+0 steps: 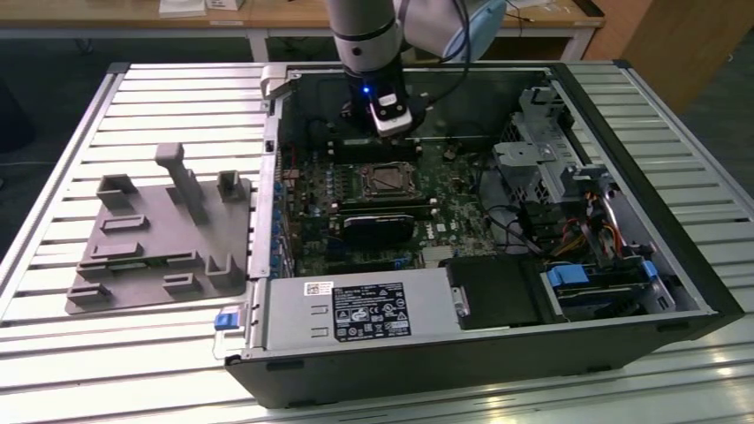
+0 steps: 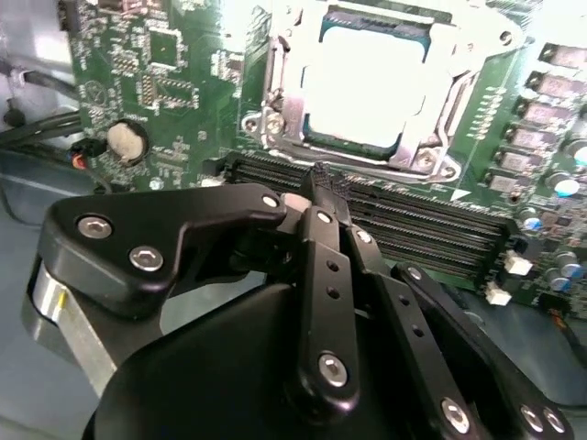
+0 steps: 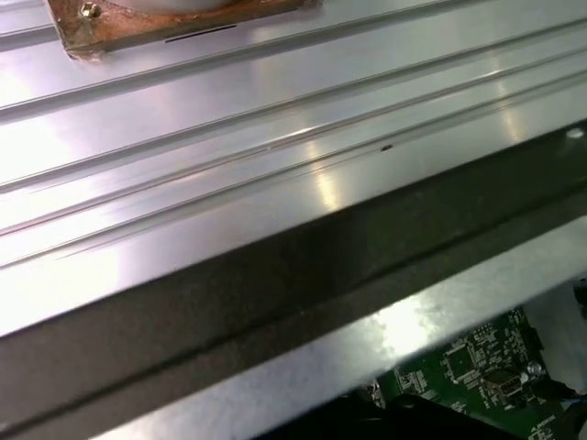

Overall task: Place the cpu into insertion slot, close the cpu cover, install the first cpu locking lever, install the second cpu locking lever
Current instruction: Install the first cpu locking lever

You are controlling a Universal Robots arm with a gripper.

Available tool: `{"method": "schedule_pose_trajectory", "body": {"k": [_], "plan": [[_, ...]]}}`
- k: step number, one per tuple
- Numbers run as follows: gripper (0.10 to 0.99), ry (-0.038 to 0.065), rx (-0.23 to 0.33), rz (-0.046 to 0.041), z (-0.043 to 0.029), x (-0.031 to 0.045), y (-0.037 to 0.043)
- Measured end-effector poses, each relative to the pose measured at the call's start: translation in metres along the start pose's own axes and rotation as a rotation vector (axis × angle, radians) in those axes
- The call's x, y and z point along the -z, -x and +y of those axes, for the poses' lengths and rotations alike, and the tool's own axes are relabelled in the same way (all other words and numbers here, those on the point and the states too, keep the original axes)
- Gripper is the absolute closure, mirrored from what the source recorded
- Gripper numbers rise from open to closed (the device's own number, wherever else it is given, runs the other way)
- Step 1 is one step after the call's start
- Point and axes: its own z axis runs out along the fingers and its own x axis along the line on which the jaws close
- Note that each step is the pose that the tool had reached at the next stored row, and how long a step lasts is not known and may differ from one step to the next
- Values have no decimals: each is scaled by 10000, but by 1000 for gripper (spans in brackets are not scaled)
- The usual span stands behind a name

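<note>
The arm drops straight into the open computer case point(image 1: 471, 362), its black gripper point(image 2: 319, 181) poised over the long memory slots point(image 2: 413, 215), fingers pressed together on nothing. The silvery cpu point(image 2: 367, 87) sits in the insertion slot point(image 1: 364, 181) just beyond, the thin metal cpu cover point(image 2: 280, 82) flat around it amid green circuit board point(image 2: 156, 73)

Strong light glares white off the cpu point(image 2: 367, 87) and streaks the ribbed desk point(image 3: 275, 119); the computer case point(image 1: 471, 362) interior lies dim, shadowed.
</note>
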Motion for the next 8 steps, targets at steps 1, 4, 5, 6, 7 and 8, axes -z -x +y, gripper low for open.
{"method": "schedule_pose_trajectory", "body": {"k": [1, 4, 5, 6, 7, 8], "plan": [[984, -77, 6, 65, -2, 0, 4], [984, -299, 26, 235, -18, 0, 18], [984, -345, 31, 245, -29, 1, 23], [984, -386, 39, 238, -41, 1, 28], [984, -430, 46, 227, -50, 0, 32], [984, -476, 53, 214, -60, 1, 36]]}}
